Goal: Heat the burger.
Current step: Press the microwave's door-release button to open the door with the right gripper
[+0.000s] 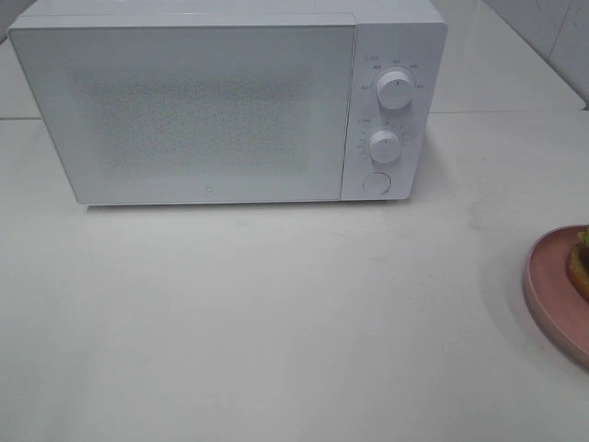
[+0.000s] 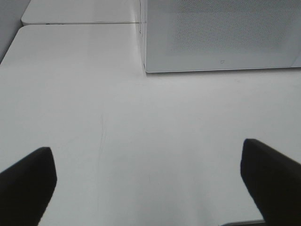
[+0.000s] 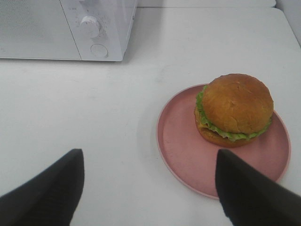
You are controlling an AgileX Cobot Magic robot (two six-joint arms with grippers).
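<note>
The burger [image 3: 233, 109], with a golden-brown bun and a green lettuce frill, sits on a pink plate [image 3: 188, 150] on the white table. In the high view only a sliver of the burger [image 1: 582, 262] and the plate [image 1: 552, 295] show at the right edge. My right gripper [image 3: 150, 188] stands open above the table, short of the plate, with nothing between its fingers. My left gripper [image 2: 148, 181] is open over bare table in front of the white microwave [image 1: 212, 101], whose door is closed. Neither arm shows in the high view.
The microwave has two round knobs [image 1: 394, 89] and a round button [image 1: 375, 182] on its right panel. A seam between two tabletops [image 2: 80, 23] runs behind the microwave's left side. A tiled wall [image 1: 552, 37] stands at the far right.
</note>
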